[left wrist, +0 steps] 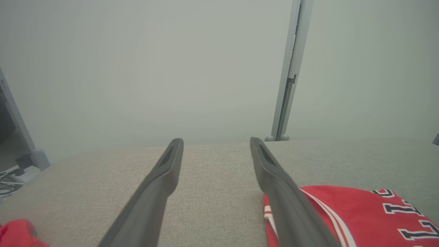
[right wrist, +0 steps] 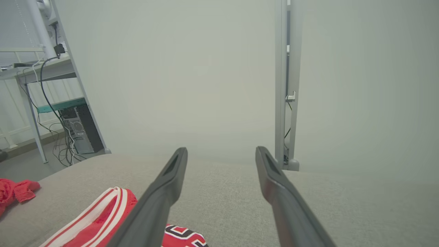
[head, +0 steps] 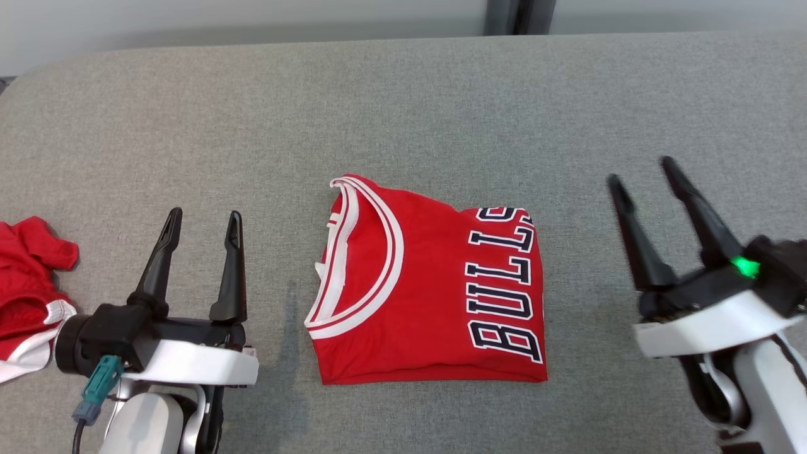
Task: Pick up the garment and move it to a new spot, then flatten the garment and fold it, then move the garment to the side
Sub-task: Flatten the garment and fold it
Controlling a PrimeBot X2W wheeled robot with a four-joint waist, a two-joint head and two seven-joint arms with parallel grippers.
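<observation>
In the head view, the folded red jersey (head: pixel 429 290) lay near the middle of the grey fabric-covered desk (head: pixel 403 94). Its striped neckline faced the robot's left and dark block lettering ran along its right edge. The left gripper (head: pixel 205 216) hovered just left of it, fingers spread and holding nothing. The right gripper (head: pixel 641 173) stood well apart on the other side, likewise spread and empty, with a green light (head: pixel 747 266) glowing on its wrist. Bare desk lay between each gripper and the jersey. A crumpled red cloth (head: pixel 28 277) with white trim sat at the desk's left edge, beside the left arm — well apart from the jersey. In the left wrist view, the parted fingers framed bare desk, and the right-hand finger covered part of the jersey's neckline. A corner of the red cloth showed at lower left, and a grey post (left wrist: pixel 291 68) rose against the pale wall behind. In the right wrist view, the open fingers pointed over bare desk toward the wall. The jersey lay at lower left, partly hidden behind the left-hand finger, with the red cloth farther left — beyond it stood a computer tower (right wrist: pixel 82 130) amid loose cables (right wrist: pixel 61 151).
</observation>
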